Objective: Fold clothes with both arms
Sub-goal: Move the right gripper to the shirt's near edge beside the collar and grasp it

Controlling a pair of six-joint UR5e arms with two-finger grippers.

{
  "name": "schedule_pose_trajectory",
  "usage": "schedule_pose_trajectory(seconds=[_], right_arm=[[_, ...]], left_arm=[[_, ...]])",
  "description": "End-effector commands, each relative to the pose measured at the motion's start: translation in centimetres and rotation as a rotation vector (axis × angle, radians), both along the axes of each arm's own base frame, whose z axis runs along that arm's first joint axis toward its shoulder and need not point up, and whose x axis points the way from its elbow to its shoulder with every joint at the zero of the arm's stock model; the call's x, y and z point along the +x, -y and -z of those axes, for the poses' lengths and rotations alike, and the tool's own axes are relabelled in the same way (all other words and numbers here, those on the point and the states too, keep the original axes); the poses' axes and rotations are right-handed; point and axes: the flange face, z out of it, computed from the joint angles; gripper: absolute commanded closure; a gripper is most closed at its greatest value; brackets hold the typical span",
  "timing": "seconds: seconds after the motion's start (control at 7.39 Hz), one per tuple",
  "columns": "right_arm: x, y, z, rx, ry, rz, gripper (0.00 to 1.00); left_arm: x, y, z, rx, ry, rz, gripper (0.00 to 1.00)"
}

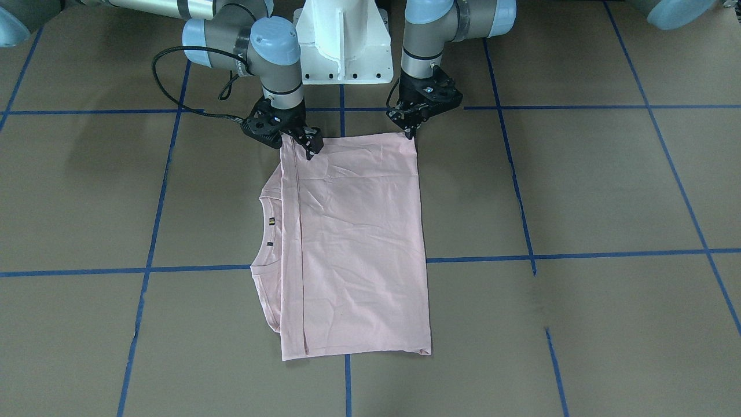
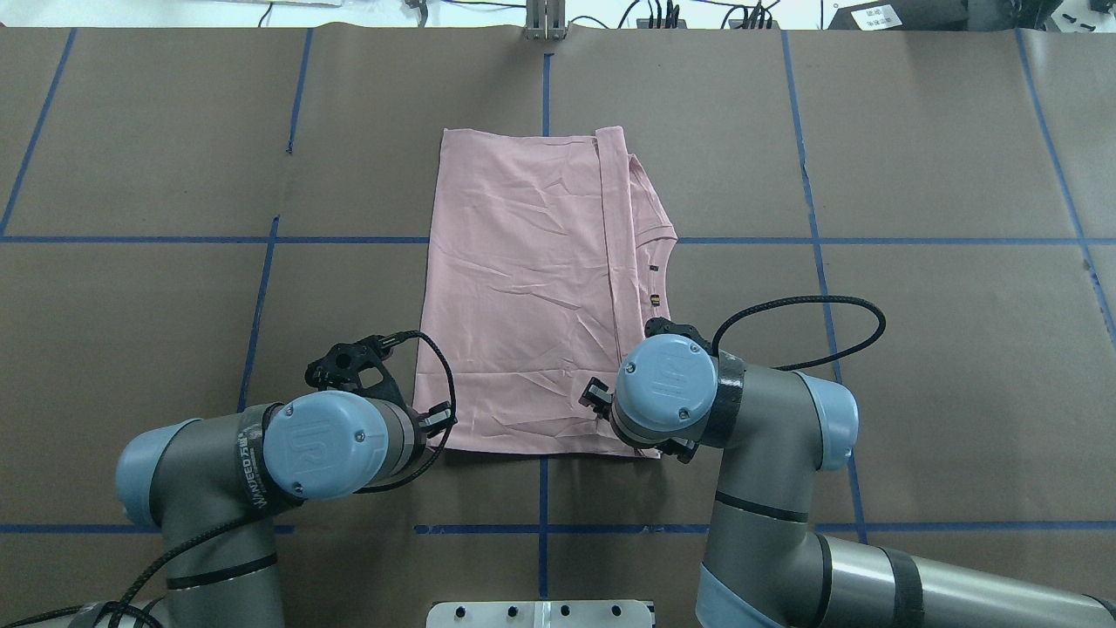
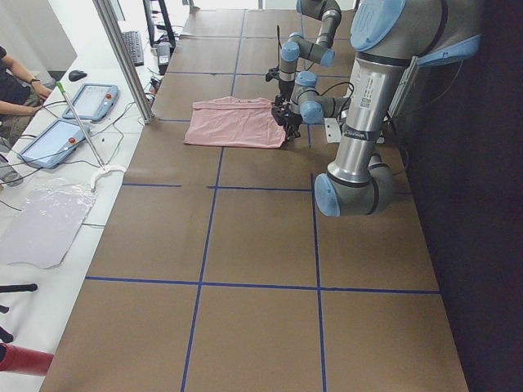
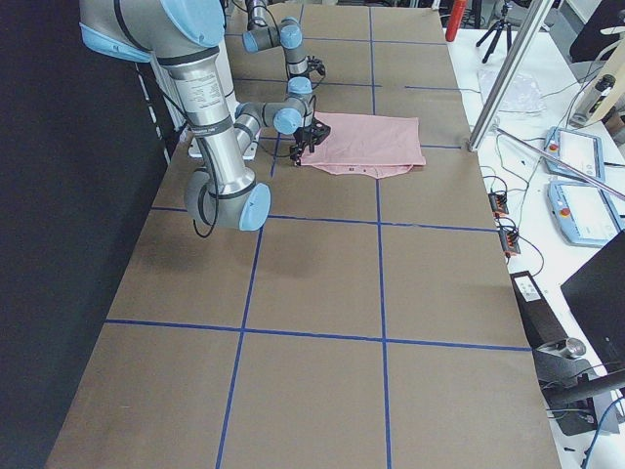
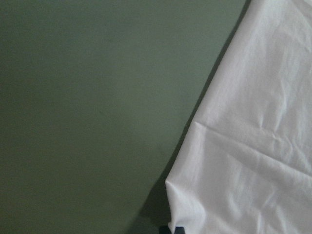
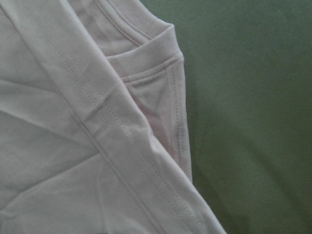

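The pale pink T-shirt (image 1: 359, 243) lies flat on the brown table, folded lengthwise. Its collar and a small tag (image 1: 271, 220) show along one side. The printed front is hidden. My left gripper (image 1: 411, 133) is at the shirt's near corner by the robot, its fingers closed to a point on the fabric. In the left wrist view the cloth corner (image 5: 253, 146) ends at a dark fingertip. My right gripper (image 1: 310, 146) is open at the other near corner, by the folded hem. The right wrist view is filled with hem and sleeve seams (image 6: 73, 146). Seen from overhead, the shirt (image 2: 523, 288) lies between both wrists.
The white pedestal base (image 1: 344, 46) stands just behind the shirt's near edge. Blue tape lines (image 1: 150, 231) grid the table. A black cable (image 2: 811, 305) loops off the right wrist. A side bench with tablets (image 3: 90, 102), a metal post (image 3: 122, 57) and a person's arm (image 3: 12, 82) lie beyond the far edge.
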Motion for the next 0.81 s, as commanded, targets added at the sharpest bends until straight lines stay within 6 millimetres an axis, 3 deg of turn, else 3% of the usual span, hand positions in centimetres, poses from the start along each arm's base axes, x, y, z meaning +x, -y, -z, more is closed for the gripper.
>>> schedule_pose_trajectory(seconds=[0.0, 0.14, 0.27, 0.68], right_arm=[[0.02, -0.06, 0.02, 0.001, 0.0, 0.002, 0.56], [0.04, -0.06, -0.08, 0.0, -0.002, 0.002, 0.88], [0.07, -0.07, -0.01, 0.002, 0.0, 0.003, 1.0], [0.06, -0.05, 0.35, 0.003, 0.005, 0.0, 1.0]], left_arm=[[0.0, 0.0, 0.0, 0.0, 0.0, 0.0, 1.0], [-0.04, 0.07, 0.0, -0.001, 0.0, 0.0, 1.0], [-0.02, -0.02, 0.15, 0.0, -0.003, -0.001, 1.0], [-0.02, -0.02, 0.15, 0.0, -0.003, -0.001, 1.0]])
